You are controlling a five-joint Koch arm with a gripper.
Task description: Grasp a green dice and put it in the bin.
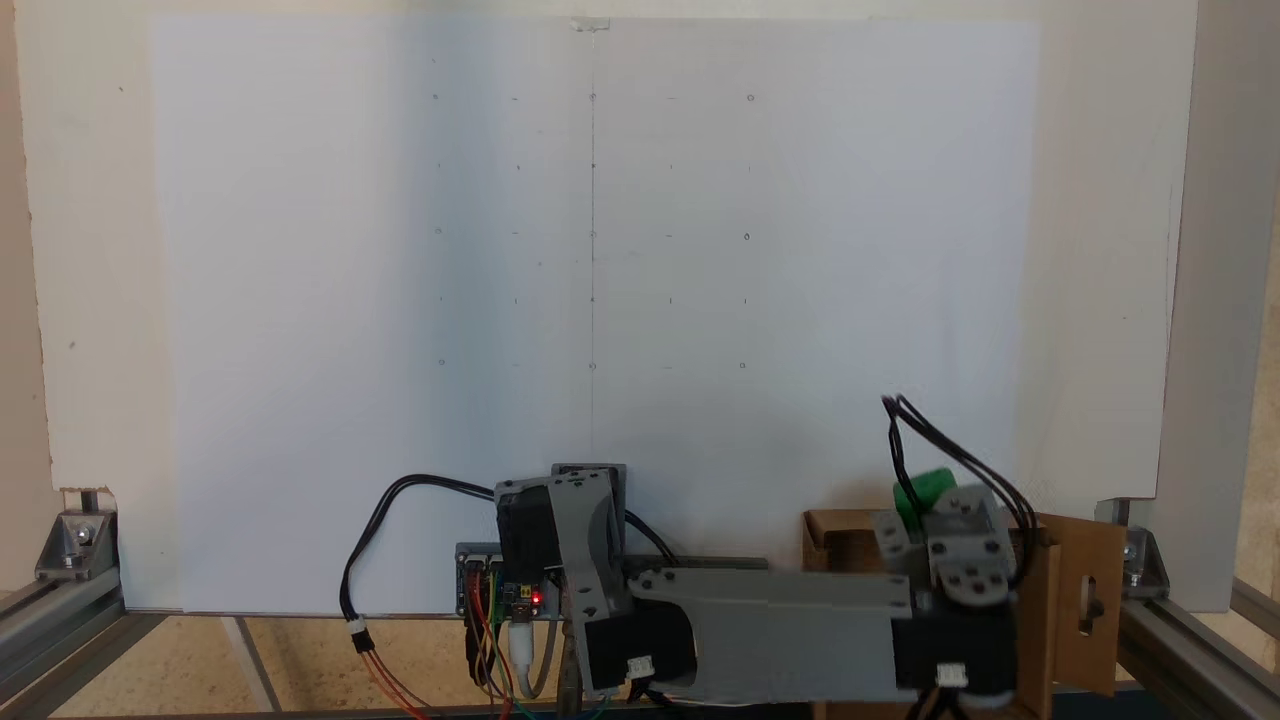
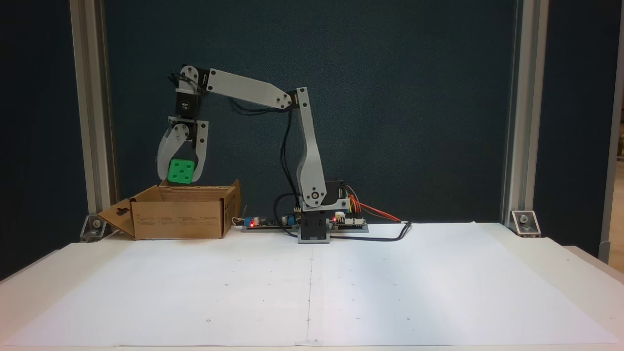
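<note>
A glossy green plastic dice (image 2: 181,171), a matt brown corrugated cardboard bin (image 2: 180,218) and smooth white paper sheet (image 2: 312,287) are seen.

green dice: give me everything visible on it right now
The green dice is a small bright green cube, plastic by its look, with rounded corners and dark recessed pips; the face toward the front fixed view shows five. It hangs slightly tilted, pinched between the two grey fingers of the gripper, just short of the open top of the bin, clear of the cardboard. In the other fixed view only a green corner shows behind the wrist.
</note>
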